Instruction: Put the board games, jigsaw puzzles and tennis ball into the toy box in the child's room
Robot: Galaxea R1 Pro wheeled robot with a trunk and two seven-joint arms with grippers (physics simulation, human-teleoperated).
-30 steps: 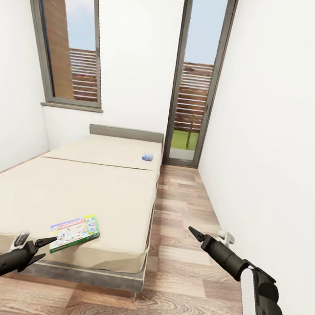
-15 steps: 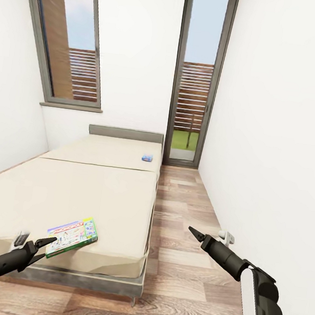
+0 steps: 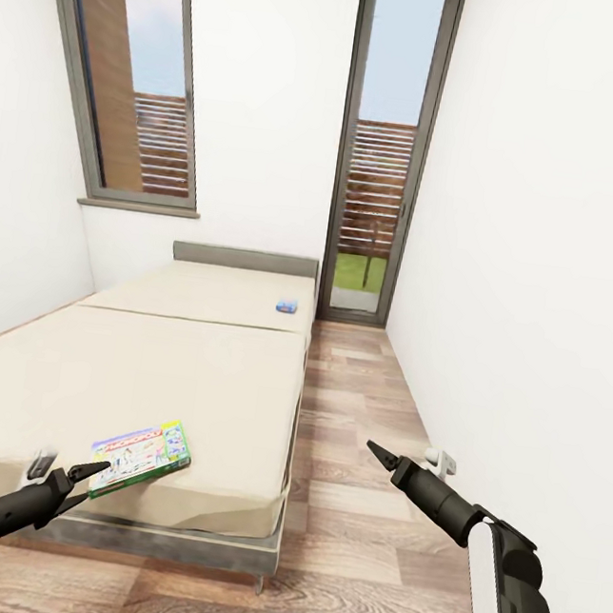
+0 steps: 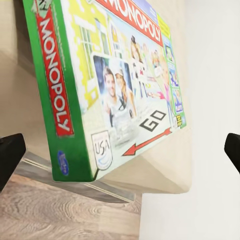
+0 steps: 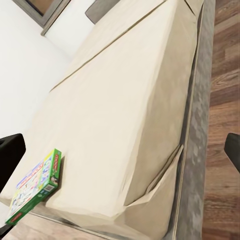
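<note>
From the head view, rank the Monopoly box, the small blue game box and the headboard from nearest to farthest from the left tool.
1. Monopoly box: on the bed's near edge, just beyond the left tool.
2. Small blue game box: far up the mattress, toward its right side.
3. Headboard: at the bed's far end, against the wall.

walls [image 3: 536, 229]: white | floor [image 3: 349, 504]: wood planks | window [image 3: 132, 84] plus tall glass door [image 3: 381, 153], daylight
</note>
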